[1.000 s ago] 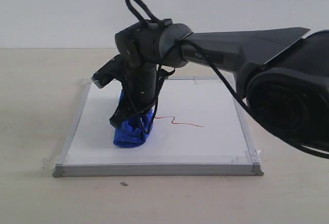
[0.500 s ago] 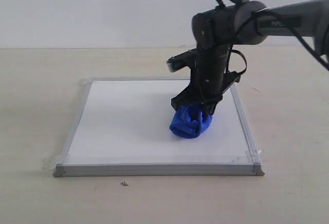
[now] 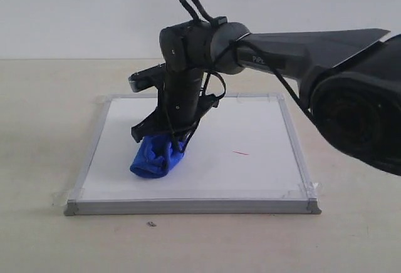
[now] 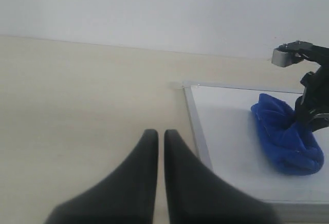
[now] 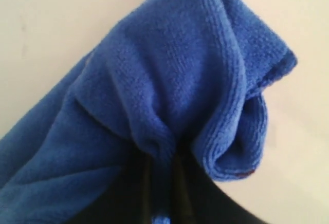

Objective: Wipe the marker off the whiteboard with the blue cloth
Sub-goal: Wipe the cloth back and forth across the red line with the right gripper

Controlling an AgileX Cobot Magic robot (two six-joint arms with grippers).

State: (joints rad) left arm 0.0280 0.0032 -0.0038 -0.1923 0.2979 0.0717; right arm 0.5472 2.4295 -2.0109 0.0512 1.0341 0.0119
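The whiteboard (image 3: 250, 179) lies flat on the table, silver-framed. Only a short red dash of marker (image 3: 240, 153) shows right of the board's centre. My right gripper (image 3: 164, 143) is shut on the blue cloth (image 3: 152, 158) and presses it onto the board's left half. In the right wrist view the blue cloth (image 5: 154, 106) fills the frame, pinched by the right gripper (image 5: 164, 183). The left gripper (image 4: 157, 134) hangs shut and empty over bare table, off the board's corner, and the left wrist view shows the cloth (image 4: 285, 136) on the whiteboard (image 4: 231, 147).
The board rests on a beige table (image 3: 44, 116) against a white wall. Clear tape bits (image 3: 62, 195) hold its corners. A small dark speck (image 3: 151, 224) lies on the table in front of the board. The right arm's bulky elbow (image 3: 357, 110) fills the upper right side.
The right gripper swept the cloth from the board's left to its right side and back left. The red squiggle shrank to a short dash.
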